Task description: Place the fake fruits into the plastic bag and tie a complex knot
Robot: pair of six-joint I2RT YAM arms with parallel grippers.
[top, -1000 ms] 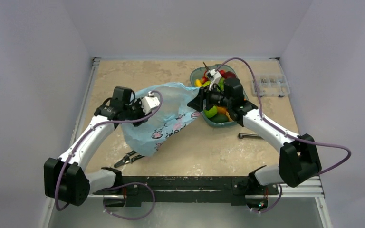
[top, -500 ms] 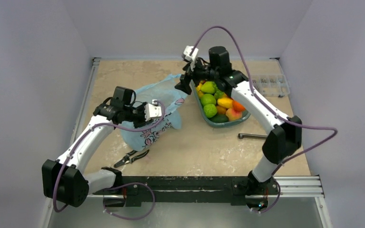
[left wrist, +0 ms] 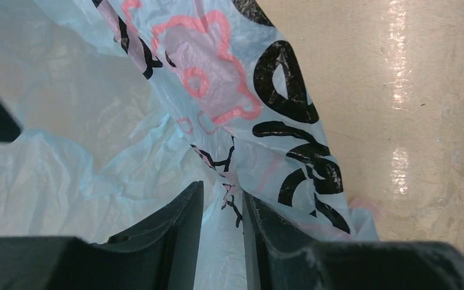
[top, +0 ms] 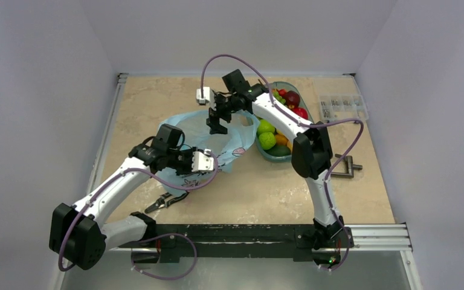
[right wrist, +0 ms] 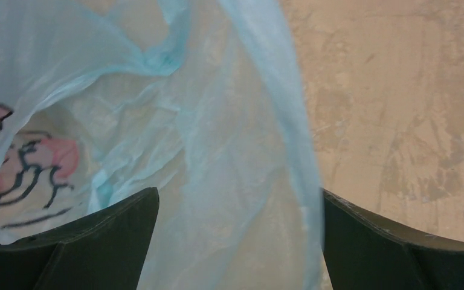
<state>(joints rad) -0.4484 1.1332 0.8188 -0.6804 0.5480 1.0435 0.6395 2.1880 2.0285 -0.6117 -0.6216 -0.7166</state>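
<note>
The light-blue plastic bag (top: 232,140) lies left of the teal dish (top: 276,156) and is spread open. My left gripper (top: 212,164) is slightly open at the bag's near rim; in the left wrist view (left wrist: 222,190) the printed plastic (left wrist: 229,115) shows in the gap between the jaws. My right gripper (top: 215,127) hovers over the bag's far rim with jaws wide open; in the right wrist view (right wrist: 240,196) thin blue plastic (right wrist: 217,151) lies under them. The fake fruits stay in the dish: green apples (top: 266,127) and red ones (top: 292,97). No fruit shows inside the bag. No knot shows.
Pliers (top: 166,200) lie near the front left, by the bag's near side. A metal tool (top: 343,170) lies right of the dish. A clear compartment box (top: 342,107) stands at the back right. The right arm stretches over the dish.
My right gripper has swung left from above the bag's right edge to over the bag's far rim. My left gripper has pulled the bag's near rim toward the front right, opening the bag.
</note>
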